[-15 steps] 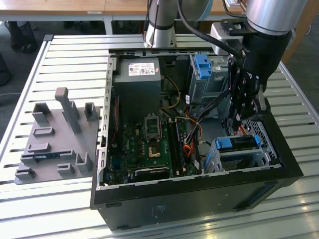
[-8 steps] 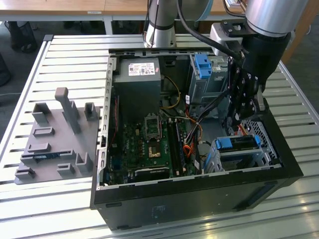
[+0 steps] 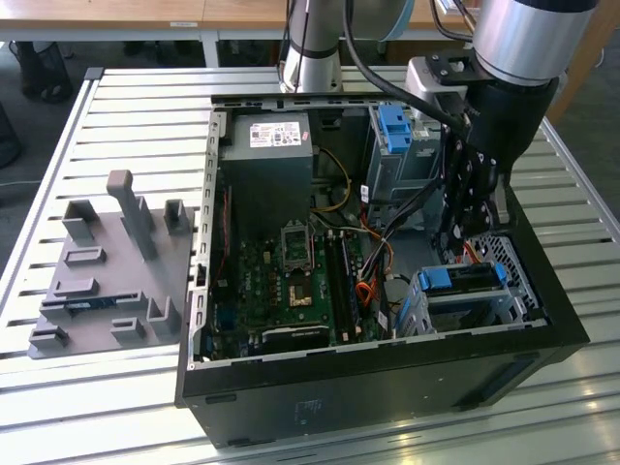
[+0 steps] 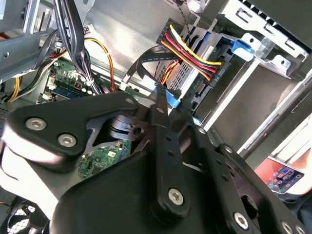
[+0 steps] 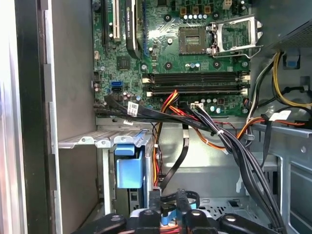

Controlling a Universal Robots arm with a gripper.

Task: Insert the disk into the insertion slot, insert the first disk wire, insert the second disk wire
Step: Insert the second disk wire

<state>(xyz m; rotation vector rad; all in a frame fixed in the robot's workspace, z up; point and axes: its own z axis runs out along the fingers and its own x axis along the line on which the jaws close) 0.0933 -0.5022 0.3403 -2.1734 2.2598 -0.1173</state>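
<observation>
Silver-grey perforated sheet metal forms the insertion slot (image 3: 511,274), inside the computer case (image 3: 387,387) toward the tabletop's (image 3: 126,107) near edge at the exterior view's right. The disk (image 3: 463,279) sits in it in its blue carrier, a black plug (image 4: 192,53) with red, yellow and orange wires against its end. The end effector (image 4: 163,95) is part open around the blue plug (image 4: 173,100) of a black flat cable (image 4: 144,61) just beside that. A grey fixture plate (image 3: 107,281) lies toward the tabletop's edge at the exterior view's left.
</observation>
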